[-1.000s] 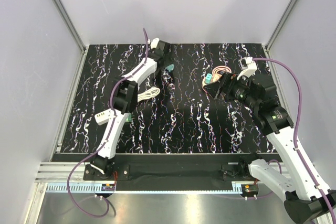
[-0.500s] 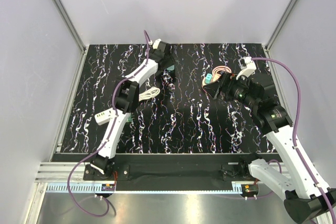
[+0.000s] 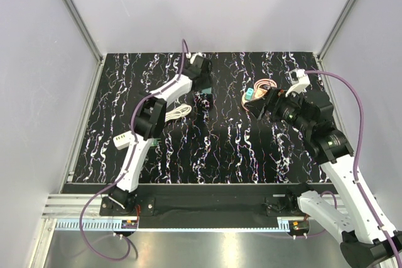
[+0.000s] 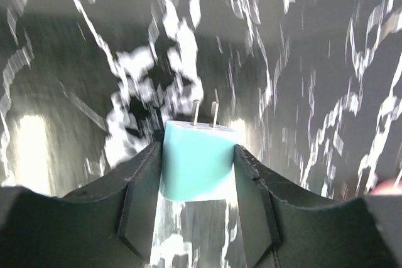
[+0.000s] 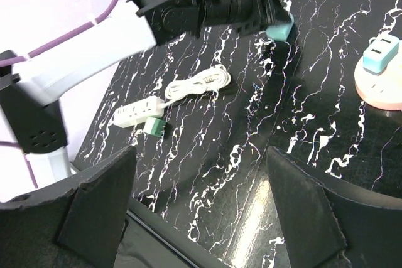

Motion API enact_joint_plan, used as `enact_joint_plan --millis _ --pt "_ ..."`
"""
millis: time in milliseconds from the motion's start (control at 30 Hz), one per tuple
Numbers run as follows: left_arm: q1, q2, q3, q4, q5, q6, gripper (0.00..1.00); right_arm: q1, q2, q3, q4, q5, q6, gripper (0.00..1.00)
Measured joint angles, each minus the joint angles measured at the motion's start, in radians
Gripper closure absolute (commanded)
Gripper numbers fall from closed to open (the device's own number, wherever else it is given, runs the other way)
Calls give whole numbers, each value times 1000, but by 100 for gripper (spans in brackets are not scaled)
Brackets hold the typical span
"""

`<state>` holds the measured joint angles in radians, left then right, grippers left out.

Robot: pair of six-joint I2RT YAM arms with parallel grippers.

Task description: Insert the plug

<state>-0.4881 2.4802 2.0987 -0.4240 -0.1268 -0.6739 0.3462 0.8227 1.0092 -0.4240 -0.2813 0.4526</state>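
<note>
The small teal plug (image 4: 197, 162) sits between my left gripper's (image 4: 198, 150) two black fingers, its two metal prongs pointing away from the wrist, held above the black marbled table. In the right wrist view the plug (image 5: 281, 29) shows at the tip of the left gripper. In the top view the left gripper (image 3: 203, 90) is at the back middle of the table and the plug shows at its fingertips. The white power strip (image 3: 125, 137) lies at the left, far from the plug; it also shows in the right wrist view (image 5: 138, 112). My right gripper (image 3: 260, 106) is open and empty above the table (image 5: 201, 211).
A bright green cube (image 3: 152, 141) lies beside the strip's right end. The strip's coiled white cord (image 3: 178, 113) lies near the left arm. A pink round base (image 5: 380, 87) carrying a light blue adapter (image 5: 381, 54) sits at the back right, just beyond my right gripper.
My left gripper has moved a little to the right and toward the near side with the plug in it. My right arm has risen slightly.
</note>
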Motion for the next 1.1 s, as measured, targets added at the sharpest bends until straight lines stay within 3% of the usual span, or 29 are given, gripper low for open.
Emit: enact_joint_plan --millis 200,533,800,1100 --pt "-101 -204 -285 -37 -3 84 57 0 -20 -5 -28 0 11 11" --pt "-243 -569 -748 -57 0 142 29 0 -102 -112 -91 2 24 11" --pt "-266 -664 -832 -30 4 144 19 0 -94 -139 -114 7 23 11" --pt "-320 -657 -917 32 -1 177 23 0 -65 -139 -121 7 14 11"
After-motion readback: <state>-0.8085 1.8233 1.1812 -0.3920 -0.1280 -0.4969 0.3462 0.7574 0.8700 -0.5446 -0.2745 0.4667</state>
